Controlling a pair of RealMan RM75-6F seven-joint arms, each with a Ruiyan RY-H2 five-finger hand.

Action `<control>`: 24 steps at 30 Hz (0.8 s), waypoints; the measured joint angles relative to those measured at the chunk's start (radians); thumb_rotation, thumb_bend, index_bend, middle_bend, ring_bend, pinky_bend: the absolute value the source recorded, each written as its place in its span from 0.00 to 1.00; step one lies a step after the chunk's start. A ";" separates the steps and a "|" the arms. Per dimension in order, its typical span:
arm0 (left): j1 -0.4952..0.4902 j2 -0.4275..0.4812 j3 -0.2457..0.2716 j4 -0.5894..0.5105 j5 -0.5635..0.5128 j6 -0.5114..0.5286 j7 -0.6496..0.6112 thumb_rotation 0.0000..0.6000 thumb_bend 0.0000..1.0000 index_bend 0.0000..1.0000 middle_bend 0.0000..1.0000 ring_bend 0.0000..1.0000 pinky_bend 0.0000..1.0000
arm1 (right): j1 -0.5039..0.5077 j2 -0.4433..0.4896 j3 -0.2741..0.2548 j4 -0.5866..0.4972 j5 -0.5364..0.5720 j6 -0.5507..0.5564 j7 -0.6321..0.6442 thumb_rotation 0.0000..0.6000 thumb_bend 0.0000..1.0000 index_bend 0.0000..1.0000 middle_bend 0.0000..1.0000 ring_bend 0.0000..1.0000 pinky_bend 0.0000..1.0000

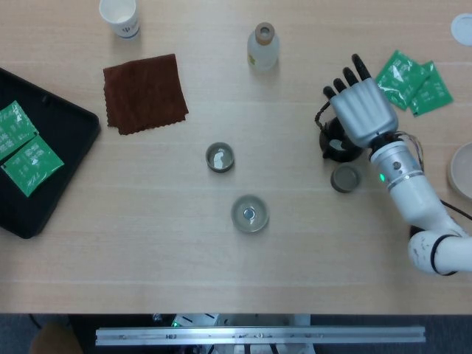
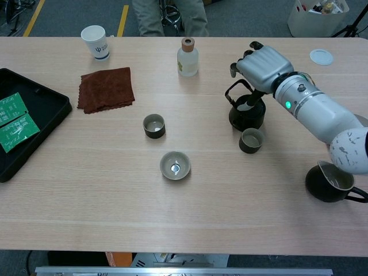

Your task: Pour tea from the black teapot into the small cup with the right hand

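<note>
Robot hand [image 2: 262,67], the right one, hovers over the black teapot [image 2: 247,114] at the right of the counter [image 2: 172,218], its silver back turned up to the cameras. Whether it grips the teapot's wire handle or hangs free above it cannot be told: the palm side is hidden in both views. No left robot hand shows in either view.

Going left to right across the counter: a black tray [image 1: 51,169] sits at the left edge with green packets [image 1: 22,147] on it. Next comes a brown cloth [image 2: 106,89] lying flat, with a white paper cup [image 2: 95,42] behind it. Near the middle stand a small dark cup [image 2: 154,125] and, in front of it, a shallow grey bowl [image 2: 175,165]. A small bottle with a cork [image 2: 187,57] stands at the back. Then the teapot, and just in front of it, close to its base, the small cup [image 2: 251,140] of the task. More green sachets [image 1: 411,81] lie at the far right.

From the head view, the robot hand covers only part of the teapot; much of its top and part of its handle show. The chest view shows the teapot's body, open mouth and raised handle, and also a dark pitcher [image 2: 333,184] at the right edge.
</note>
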 measured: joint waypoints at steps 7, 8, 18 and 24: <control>0.006 0.005 0.000 -0.002 -0.005 0.008 -0.006 1.00 0.29 0.25 0.25 0.17 0.08 | 0.003 0.013 0.012 -0.014 -0.013 -0.043 0.091 0.68 0.10 0.28 0.33 0.16 0.05; 0.007 0.006 0.000 -0.002 -0.006 0.008 -0.007 1.00 0.29 0.25 0.25 0.17 0.08 | 0.003 0.016 0.015 -0.015 -0.020 -0.050 0.111 0.68 0.10 0.28 0.34 0.16 0.05; 0.012 0.010 -0.001 -0.006 -0.012 0.012 -0.006 1.00 0.29 0.25 0.25 0.17 0.08 | 0.013 0.018 0.033 0.033 -0.120 -0.151 0.334 0.60 0.09 0.33 0.39 0.23 0.05; 0.012 0.013 -0.002 -0.007 -0.018 0.006 -0.005 1.00 0.29 0.25 0.25 0.17 0.08 | 0.027 -0.016 0.032 0.105 -0.132 -0.189 0.380 0.59 0.09 0.34 0.40 0.23 0.05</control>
